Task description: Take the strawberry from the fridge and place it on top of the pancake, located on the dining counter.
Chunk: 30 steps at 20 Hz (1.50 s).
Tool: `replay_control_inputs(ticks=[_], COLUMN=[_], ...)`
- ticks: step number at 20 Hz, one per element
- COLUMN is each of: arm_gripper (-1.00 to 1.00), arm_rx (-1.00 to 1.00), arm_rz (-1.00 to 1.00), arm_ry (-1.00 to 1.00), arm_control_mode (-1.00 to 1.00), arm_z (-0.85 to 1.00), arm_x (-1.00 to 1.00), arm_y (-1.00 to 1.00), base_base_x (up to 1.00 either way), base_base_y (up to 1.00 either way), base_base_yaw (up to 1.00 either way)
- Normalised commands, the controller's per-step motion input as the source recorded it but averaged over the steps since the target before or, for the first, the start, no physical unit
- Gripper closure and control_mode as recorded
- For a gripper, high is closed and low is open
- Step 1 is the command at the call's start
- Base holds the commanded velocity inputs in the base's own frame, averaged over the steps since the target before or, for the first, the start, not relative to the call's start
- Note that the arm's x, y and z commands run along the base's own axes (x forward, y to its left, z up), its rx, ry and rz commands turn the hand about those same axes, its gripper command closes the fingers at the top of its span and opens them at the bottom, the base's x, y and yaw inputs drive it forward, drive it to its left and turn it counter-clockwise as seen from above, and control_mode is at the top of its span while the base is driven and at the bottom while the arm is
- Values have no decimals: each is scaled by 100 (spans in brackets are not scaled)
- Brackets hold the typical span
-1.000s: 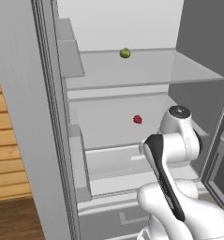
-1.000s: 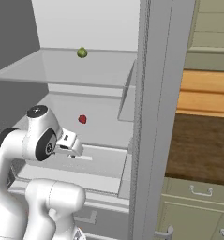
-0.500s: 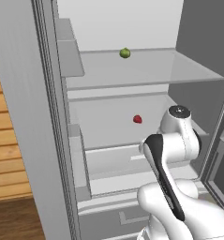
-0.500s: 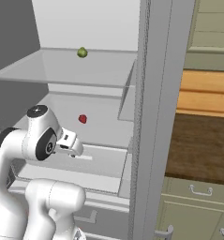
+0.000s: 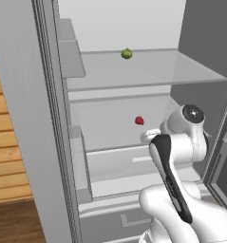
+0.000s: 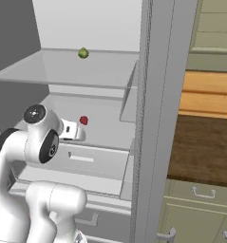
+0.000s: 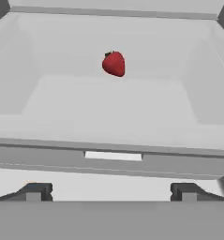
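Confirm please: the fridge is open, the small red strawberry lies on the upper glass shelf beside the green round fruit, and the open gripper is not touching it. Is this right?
One detail is wrong. The small red strawberry lies on the lower white shelf, under the upper glass shelf where the green round fruit sits alone; the left base view shows this. The light-grey fridge is open, and the open gripper is apart from the berry.

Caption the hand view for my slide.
Open claw faces the strawberry lying on the fridge shelf, not yet reached.
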Motion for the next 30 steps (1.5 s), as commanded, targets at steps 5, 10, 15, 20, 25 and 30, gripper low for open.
replay_control_inputs(ticks=[5, 10, 15, 20, 25, 30], arm_gripper=[-100, -100, -100, -100, -100, -100], arm_rx=[0, 0, -2, 0, 0, 0], arm_rz=[19, 11, 0, 0, -3, -1], arm_ry=[-34, -13, 0, 2, 7, 5], arm_control_mode=[-100, -100, -100, -100, -100, -100], arm_z=[23, 0, 5, 5, 0, -9], arm_x=[54, 44, 61, 52, 56, 44], arm_y=[0, -1, 0, 0, -3, 0], base_base_x=[0, 0, 0, 0, 0, 0], base_base_y=[0, 0, 0, 0, 0, 0], base_base_yaw=[0, 0, 0, 0, 0, 0])
